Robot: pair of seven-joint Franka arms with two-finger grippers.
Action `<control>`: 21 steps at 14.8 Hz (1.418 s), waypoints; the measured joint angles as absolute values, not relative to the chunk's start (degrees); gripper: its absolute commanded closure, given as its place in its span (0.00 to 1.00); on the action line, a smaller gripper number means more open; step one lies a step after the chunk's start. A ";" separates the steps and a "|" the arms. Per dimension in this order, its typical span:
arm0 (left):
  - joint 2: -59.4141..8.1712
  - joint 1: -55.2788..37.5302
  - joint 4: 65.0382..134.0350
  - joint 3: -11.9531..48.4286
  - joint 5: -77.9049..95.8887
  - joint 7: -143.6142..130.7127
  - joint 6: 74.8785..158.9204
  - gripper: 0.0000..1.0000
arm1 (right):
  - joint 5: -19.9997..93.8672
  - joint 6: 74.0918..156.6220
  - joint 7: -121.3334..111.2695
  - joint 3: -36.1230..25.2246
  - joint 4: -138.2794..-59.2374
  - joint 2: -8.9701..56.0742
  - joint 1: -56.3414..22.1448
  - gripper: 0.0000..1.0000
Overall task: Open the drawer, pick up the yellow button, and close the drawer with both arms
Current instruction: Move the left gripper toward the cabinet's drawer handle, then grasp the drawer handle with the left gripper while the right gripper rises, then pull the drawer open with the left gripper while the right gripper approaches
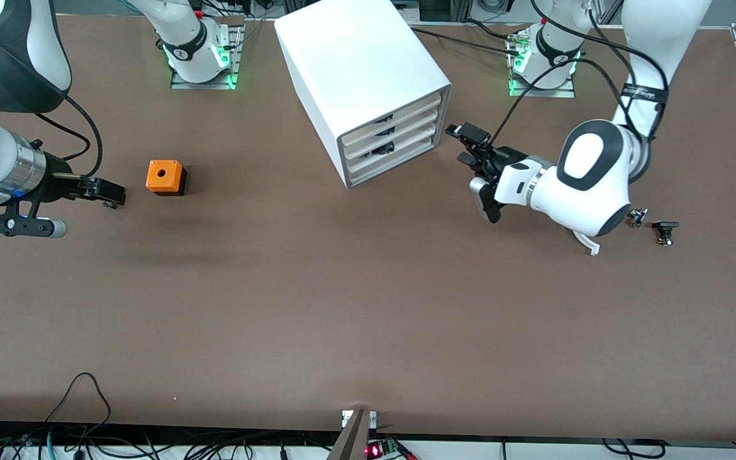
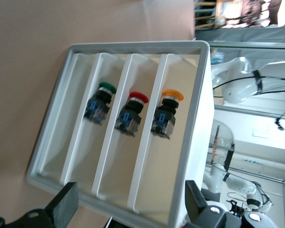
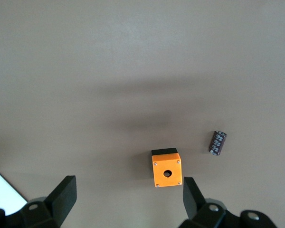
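The white cabinet stands between the two arm bases, its four drawer fronts all flush. The uppermost drawer is shut. In the left wrist view the button, with its orange-yellow cap, shows inside that drawer. My left gripper is open in front of the drawers, apart from them; its fingers frame the cabinet front. My right gripper is open and empty beside the orange cube, toward the right arm's end of the table.
The orange cube with a hole sits on the table, also in the right wrist view, with a small dark cylinder near it. A green-capped button and a red-capped button sit in lower drawers. Small black parts lie beside the left arm.
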State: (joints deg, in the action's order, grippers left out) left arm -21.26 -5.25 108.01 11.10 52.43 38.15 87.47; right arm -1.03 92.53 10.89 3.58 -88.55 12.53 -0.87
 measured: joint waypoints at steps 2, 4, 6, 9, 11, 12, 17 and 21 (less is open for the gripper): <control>-20.19 -5.28 113.43 12.34 56.76 42.34 91.47 0.16 | -0.99 92.53 13.18 3.62 -88.56 12.72 -1.42 0.01; -18.68 -5.29 118.42 13.52 59.88 45.62 92.84 0.26 | -0.95 92.72 17.90 3.70 -88.56 13.44 -2.68 0.01; -16.88 -5.27 122.17 14.69 60.80 47.00 93.16 0.31 | -0.94 93.71 22.94 3.74 -88.56 14.29 -4.47 0.01; -14.89 -5.29 124.71 15.75 60.89 47.98 93.44 0.39 | -0.93 94.16 31.56 3.80 -88.49 14.74 -7.59 0.01; -14.58 -5.30 125.30 16.16 60.89 49.02 93.52 0.42 | -0.93 94.20 36.10 3.83 -88.26 14.74 -9.07 0.01; -14.59 -5.30 125.50 16.44 60.89 49.66 93.65 0.42 | -0.68 94.21 38.07 3.84 -88.22 14.74 -9.48 0.01; -14.59 -5.33 125.93 17.04 60.89 51.38 95.72 0.42 | 2.93 94.61 48.78 3.87 -85.73 16.53 -11.15 0.01; -14.60 -5.77 125.95 17.36 60.89 51.64 97.10 0.42 | 4.05 94.73 56.48 3.94 -81.00 19.95 -13.95 0.01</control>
State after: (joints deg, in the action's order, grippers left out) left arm -14.60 -5.77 125.95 17.36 60.89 51.64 97.10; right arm 4.05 94.73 56.48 3.94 -81.00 19.95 -13.95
